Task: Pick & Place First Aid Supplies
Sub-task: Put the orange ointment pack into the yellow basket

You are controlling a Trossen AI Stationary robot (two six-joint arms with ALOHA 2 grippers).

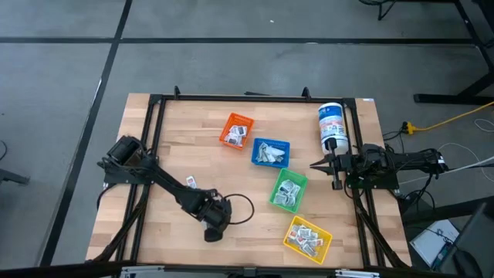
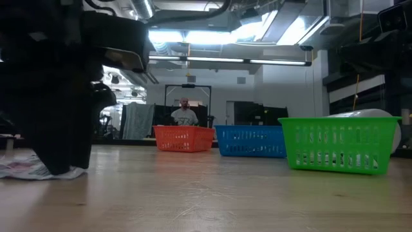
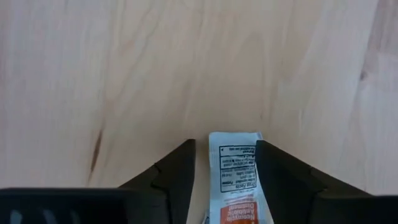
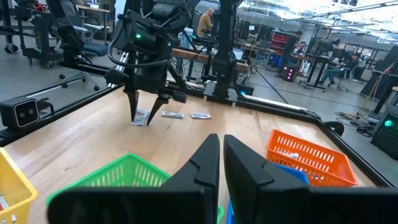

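A small white packet [image 3: 233, 177] with grey and red print lies flat on the wooden table. My left gripper [image 1: 212, 222] stands over it at the table's near left, pointing down and open, one finger on either side of the packet. It also shows in the right wrist view [image 4: 148, 109] and as a dark mass in the low view [image 2: 61, 129]. Two more packets [image 4: 186, 115] lie on the table just beyond it. My right gripper [image 4: 221, 158] is shut and empty, level above the table's right side [image 1: 323, 164]. My left gripper comes from above, pointing down, with its fingers along the packet's two long edges. One finger [image 3: 277, 177] lies right against an edge [image 3: 255, 168]; I cannot tell whether it touches. The other finger [image 3: 180, 177] stands a little apart. The packet lies on the table.
Four bins with packets stand in a slanting row: orange [image 1: 236, 130], blue [image 1: 270, 152], green [image 1: 289, 190], yellow [image 1: 307, 237]. A tall white canister [image 1: 332, 126] with a blue label lies at the far right. Bare wood lies left of the bins. A person shows in the room behind [image 2: 185, 113].
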